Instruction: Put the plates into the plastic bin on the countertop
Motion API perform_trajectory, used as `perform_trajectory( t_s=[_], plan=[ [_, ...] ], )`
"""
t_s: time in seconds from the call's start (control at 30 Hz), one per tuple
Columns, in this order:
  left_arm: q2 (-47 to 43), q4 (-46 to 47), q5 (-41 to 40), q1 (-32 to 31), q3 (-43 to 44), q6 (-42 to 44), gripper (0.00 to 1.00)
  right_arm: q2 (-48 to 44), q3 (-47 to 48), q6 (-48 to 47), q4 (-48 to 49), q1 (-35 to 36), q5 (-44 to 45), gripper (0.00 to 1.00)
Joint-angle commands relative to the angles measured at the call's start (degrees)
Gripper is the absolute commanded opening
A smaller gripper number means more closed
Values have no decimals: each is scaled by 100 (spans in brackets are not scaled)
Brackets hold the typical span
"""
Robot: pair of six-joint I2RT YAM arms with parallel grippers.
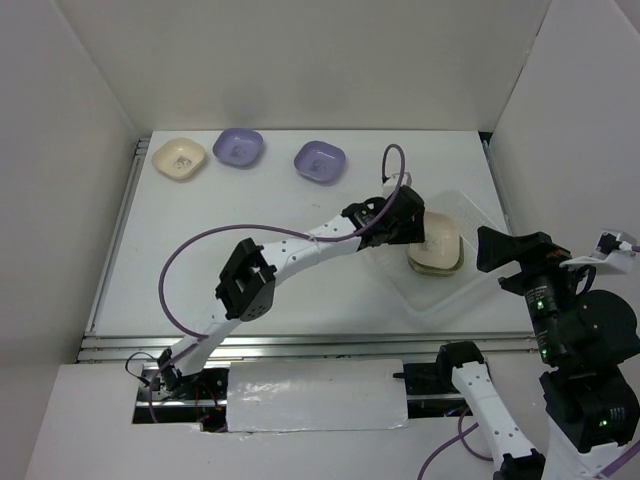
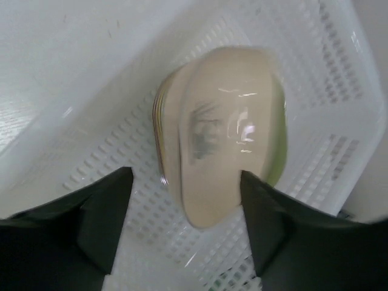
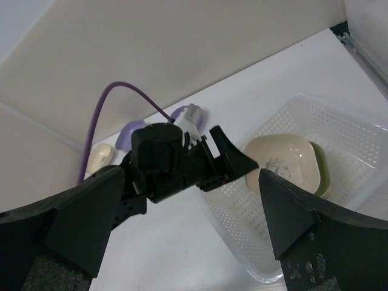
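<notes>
The clear plastic bin [image 1: 442, 296] sits at the right of the white countertop [image 1: 200, 250]. A stack of plates [image 1: 437, 248] lies in it, a cream plate [image 2: 224, 127] on top and a green one [image 3: 321, 170] below. My left gripper [image 1: 405, 224] is open and empty, its fingers either side of the near edge of the stack [image 2: 183, 180]. My right gripper [image 1: 497, 250] is open and empty [image 3: 191, 176], raised to the right of the bin. Three plates stand at the back: one cream [image 1: 180, 158] and two purple [image 1: 238, 148] [image 1: 320, 161].
Metal rails [image 1: 115, 235] run along the countertop's edges, with white walls behind and on both sides. A purple cable [image 1: 175, 262] loops off the left arm over the countertop. The bin's ribbed floor [image 2: 327, 73] shows round the stack.
</notes>
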Motion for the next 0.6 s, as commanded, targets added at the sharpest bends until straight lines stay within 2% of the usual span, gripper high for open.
perform_trajectory(
  t_s=[0.0, 0.03, 0.17, 0.2, 0.27, 0.3, 0.33, 0.4, 0.43, 0.47, 0.53, 0.57],
  plan=[
    [-11, 175, 173, 109, 334, -96, 89, -26, 31, -133, -89, 51, -27, 100],
    [-55, 175, 156, 83, 342, -17, 99, -26, 5, -124, -54, 42, -27, 100],
    [-669, 245, -28, -40, 1, 255, 99, 18, -65, -107, 60, 51, -176, 100],
    [-1158, 263, -116, -49, -148, 325, 99, 27, -83, -115, 104, 42, -220, 100],
    [-1775, 228, -677, -32, -763, 431, 99, 9, -240, -98, 262, 42, -369, 100],
    [-2378, 123, -940, 116, -965, 397, 99, 9, -311, -106, 332, 42, -439, 100],
    [-2646, -191, -1326, 301, -1376, 109, 99, -8, -494, -133, 498, 42, -666, 100],
    [-3402, -352, -1348, 1125, -1896, -304, 99, -26, -732, -185, 709, 42, -966, 100],
    [-3595, -413, -999, 1538, -2447, -394, 99, -43, -960, -246, 911, 51, -1237, 100],
    [-3919, -423, -830, 2386, -2705, -482, 99, -26, -1067, -291, 1017, 42, -1701, 100],
    [-4168, -353, -366, 3216, -3336, -553, 99, 0, -1365, -317, 1351, 42, -2090, 100],
    [-4325, -248, -293, 3960, -3662, -631, 99, 61, -1445, -317, 1500, 51, -2344, 100]
  ],
)
